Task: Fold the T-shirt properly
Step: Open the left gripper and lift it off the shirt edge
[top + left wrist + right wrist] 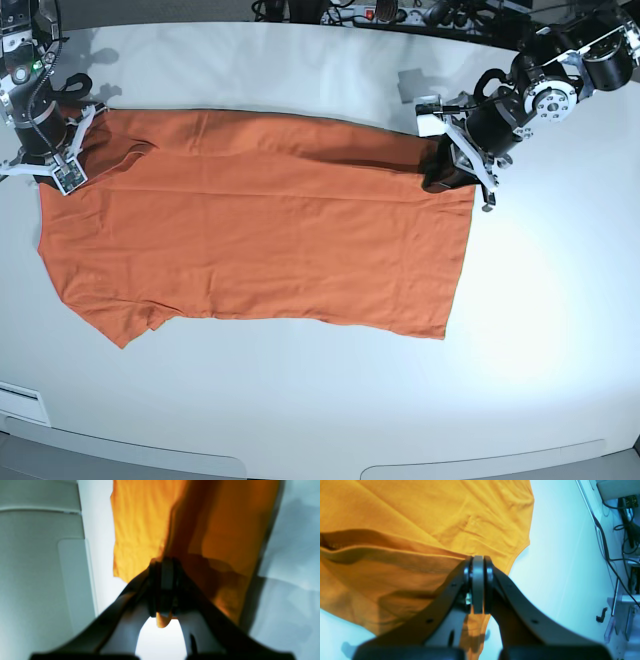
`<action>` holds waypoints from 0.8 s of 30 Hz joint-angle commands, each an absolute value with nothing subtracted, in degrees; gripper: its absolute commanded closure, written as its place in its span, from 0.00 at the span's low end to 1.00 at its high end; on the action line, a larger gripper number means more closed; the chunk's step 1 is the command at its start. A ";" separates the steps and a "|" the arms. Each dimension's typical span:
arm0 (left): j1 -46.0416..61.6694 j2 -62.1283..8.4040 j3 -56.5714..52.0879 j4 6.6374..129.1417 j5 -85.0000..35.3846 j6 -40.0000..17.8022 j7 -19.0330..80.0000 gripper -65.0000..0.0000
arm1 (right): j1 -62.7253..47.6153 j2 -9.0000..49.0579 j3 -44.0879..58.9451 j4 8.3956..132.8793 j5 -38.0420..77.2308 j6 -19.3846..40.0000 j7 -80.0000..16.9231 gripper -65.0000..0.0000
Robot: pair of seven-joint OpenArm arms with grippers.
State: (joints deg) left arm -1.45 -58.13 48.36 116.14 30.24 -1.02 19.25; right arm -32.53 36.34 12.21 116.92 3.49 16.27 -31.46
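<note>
- While the orange T-shirt (255, 235) lies spread across the white table (320, 400), 2 arms hold it at its far edge, 1 at each end.
- At the left of the base view, the right gripper (62, 165) sits at the far left corner of the shirt, near the sleeve (105, 150).
- In the right wrist view, the right gripper (478, 585) has its jaws pressed together, and a folded edge of the T-shirt (432, 517) runs into them, so it is clamped on the cloth.
- The lifted edge makes a long fold with a dark shadow under it, while the rest of the fabric lies flat on the table (557, 555).
- In the middle of the base view, the shirt is mostly flat, with soft creases and the near sleeve (125, 325) at the lower left.
- At the right of the base view, the left gripper (450, 170) is at the far right corner of the shirt, just beside a small grey patch (412, 82) on the table.
- In the left wrist view, which is blurred, the left gripper (165, 590) is closed on the T-shirt (140, 525), and a small tip of orange cloth shows below the jaws.
- At the far edge of the table, black cables (400, 15) lie behind the arms.
</note>
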 commanded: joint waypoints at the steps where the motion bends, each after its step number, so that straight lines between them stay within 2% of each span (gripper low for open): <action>1: -1.93 -59.07 47.86 116.92 31.03 0.91 19.18 1.00 | -32.38 37.34 12.82 117.56 3.03 15.42 -30.57 1.00; 5: -1.91 -59.05 47.86 116.92 31.48 4.19 20.03 1.00 | -32.38 37.34 12.82 117.56 3.03 15.46 -29.32 1.00; 18: -2.28 -59.02 47.86 116.92 31.55 4.05 19.27 1.00 | -27.86 37.34 12.80 112.62 5.69 16.08 -29.15 1.00; 24: -7.49 -59.00 47.86 116.88 26.26 1.96 18.83 1.00 | -25.71 37.32 12.80 108.90 7.55 18.04 -29.36 1.00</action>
